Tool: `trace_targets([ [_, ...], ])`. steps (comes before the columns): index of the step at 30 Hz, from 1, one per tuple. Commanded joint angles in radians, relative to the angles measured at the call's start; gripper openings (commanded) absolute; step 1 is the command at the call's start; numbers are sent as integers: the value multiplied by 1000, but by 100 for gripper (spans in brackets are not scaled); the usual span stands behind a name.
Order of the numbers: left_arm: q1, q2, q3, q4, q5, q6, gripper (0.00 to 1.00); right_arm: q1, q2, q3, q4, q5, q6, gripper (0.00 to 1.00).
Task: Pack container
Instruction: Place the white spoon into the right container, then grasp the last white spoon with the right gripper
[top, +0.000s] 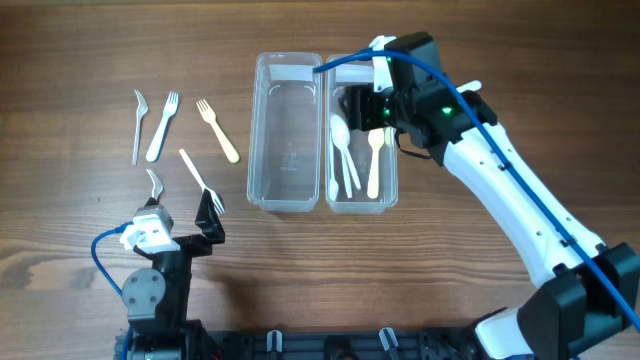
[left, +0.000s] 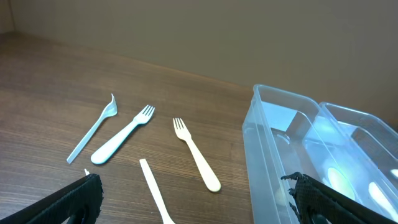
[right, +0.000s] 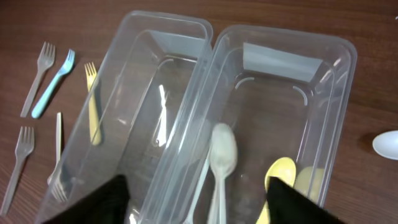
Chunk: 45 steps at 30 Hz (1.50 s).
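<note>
Two clear containers stand side by side. The left container (top: 262, 140) is empty. The right container (top: 393, 185) holds a white spoon (top: 341, 140), a yellow spoon (top: 374, 160) and a clear utensil. Several forks lie on the table to the left: a clear fork (top: 137, 125), a pale blue fork (top: 162, 127), a yellow fork (top: 218, 130), a white fork (top: 200, 180) and another clear fork (top: 153, 185). My right gripper (top: 365, 108) is open and empty over the far end of the right container (right: 292, 56). My left gripper (top: 182, 212) is open and empty, just in front of the white fork (left: 154, 190).
A white spoon (right: 387, 143) lies on the table outside the right container, at the right edge of the right wrist view. The left wrist view shows the yellow fork (left: 198, 155), the pale blue fork (left: 121, 134) and the left container (left: 264, 143) to the right.
</note>
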Motion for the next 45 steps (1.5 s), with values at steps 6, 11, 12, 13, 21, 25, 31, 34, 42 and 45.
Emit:
trace_targets([
  [6, 8, -6, -5, 0, 8, 16, 100, -3, -89, 3, 18, 211, -34, 72],
  [11, 8, -6, -5, 0, 8, 16, 100, -15, -177, 3, 136, 570, -235, 83],
  [12, 8, -6, -5, 0, 8, 16, 100, -33, -167, 3, 157, 566, -266, 83],
  [13, 8, -6, -5, 0, 8, 16, 100, -48, -158, 3, 170, 566, -265, 84],
  [21, 8, -6, -5, 0, 8, 16, 100, -308, 150, 3, 443, 296, -256, 89],
  [25, 8, -6, -5, 0, 8, 16, 100, -337, 350, 3, 558, 165, -341, 89],
  [31, 8, -6, -5, 0, 8, 16, 100, -354, 515, 3, 625, 166, -342, 96],
  [34, 8, -6, -5, 0, 8, 16, 100, -391, 534, 3, 627, 166, -332, 96],
  [42, 8, -6, -5, 0, 8, 16, 100, -462, 563, 3, 555, 53, -293, 95],
  [45, 8, -6, -5, 0, 8, 16, 100, -461, 581, 3, 538, 54, -293, 95],
])
